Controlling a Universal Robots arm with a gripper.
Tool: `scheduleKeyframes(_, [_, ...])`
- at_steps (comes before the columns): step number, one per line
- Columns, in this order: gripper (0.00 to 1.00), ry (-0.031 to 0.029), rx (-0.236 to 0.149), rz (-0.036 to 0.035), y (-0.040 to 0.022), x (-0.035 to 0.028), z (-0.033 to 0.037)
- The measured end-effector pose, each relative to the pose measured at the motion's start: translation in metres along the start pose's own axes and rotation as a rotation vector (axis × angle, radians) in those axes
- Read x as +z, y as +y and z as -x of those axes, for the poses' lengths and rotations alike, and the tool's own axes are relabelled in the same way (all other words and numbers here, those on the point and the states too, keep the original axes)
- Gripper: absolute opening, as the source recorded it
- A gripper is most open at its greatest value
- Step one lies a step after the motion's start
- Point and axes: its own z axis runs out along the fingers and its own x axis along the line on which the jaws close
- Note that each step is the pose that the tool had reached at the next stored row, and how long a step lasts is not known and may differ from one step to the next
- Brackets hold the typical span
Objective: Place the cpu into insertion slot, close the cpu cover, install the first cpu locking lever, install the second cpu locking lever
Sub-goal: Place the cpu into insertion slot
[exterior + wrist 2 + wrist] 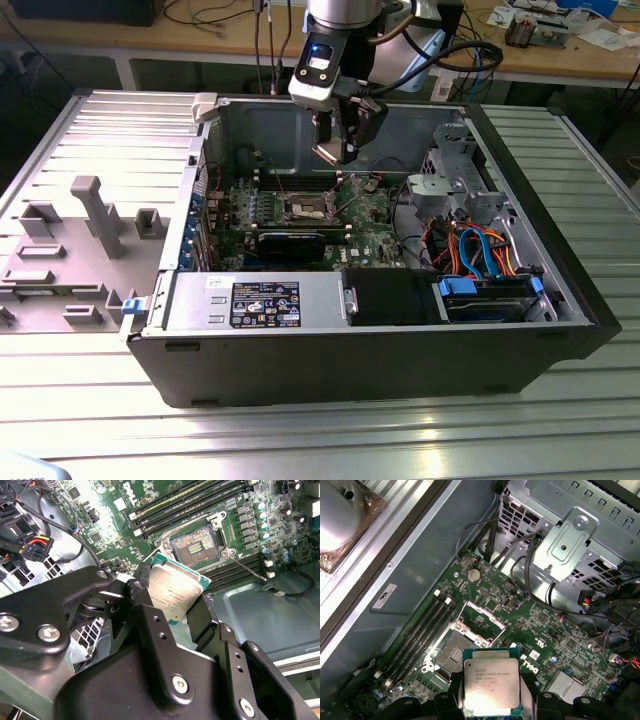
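My gripper [333,150] hangs inside the open computer case, shut on the cpu [330,153], a flat square chip with a dull silver top. In both wrist views the cpu [175,592] [491,685] sits clamped by its edges between black fingers [146,612]. It is held in the air above the green board, close to the insertion slot [308,208] [197,545] [452,652] but apart from it. The slot's dark centre lies bare. The cpu cover [481,624] stands swung up at the slot's edge. A thin wire locking lever [245,568] sticks out beside the slot.
The grey case wall [380,360] surrounds the board. Long black memory slots [190,502] [417,635] flank the socket. A graphics card [292,240] lies in front, and a silver drive cage [450,175] [570,535] with bundled cables [470,250] stands to the exterior view's right. A grey fixture tray [75,240] lies outside.
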Motion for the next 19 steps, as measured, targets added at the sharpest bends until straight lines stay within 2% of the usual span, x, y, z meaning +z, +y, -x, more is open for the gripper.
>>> scheduleKeyframes(19, [0.54,-0.0015,0.019,0.0001,0.0000,0.0005,0.0000])
